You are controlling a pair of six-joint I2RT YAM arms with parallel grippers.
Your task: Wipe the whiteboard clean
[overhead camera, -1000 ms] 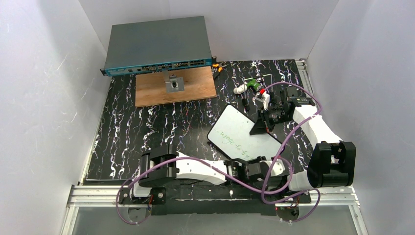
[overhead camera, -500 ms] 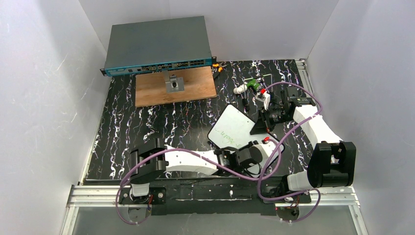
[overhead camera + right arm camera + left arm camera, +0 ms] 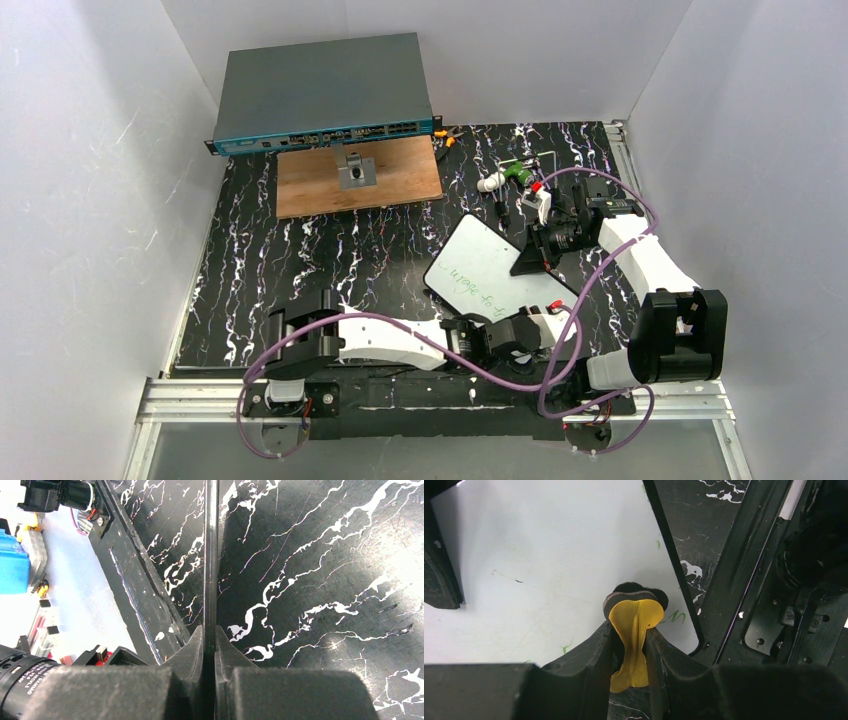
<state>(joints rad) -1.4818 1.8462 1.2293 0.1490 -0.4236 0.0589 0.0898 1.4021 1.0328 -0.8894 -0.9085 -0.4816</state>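
White walls around black marbled table

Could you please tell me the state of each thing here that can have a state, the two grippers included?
whiteboard: gripped at one edge, green writing on it, not wiped clean.
eraser: clamped between the fingers, dark felt end on the whiteboard.
left gripper: shut on the eraser.
right gripper: shut on the whiteboard's thin edge.
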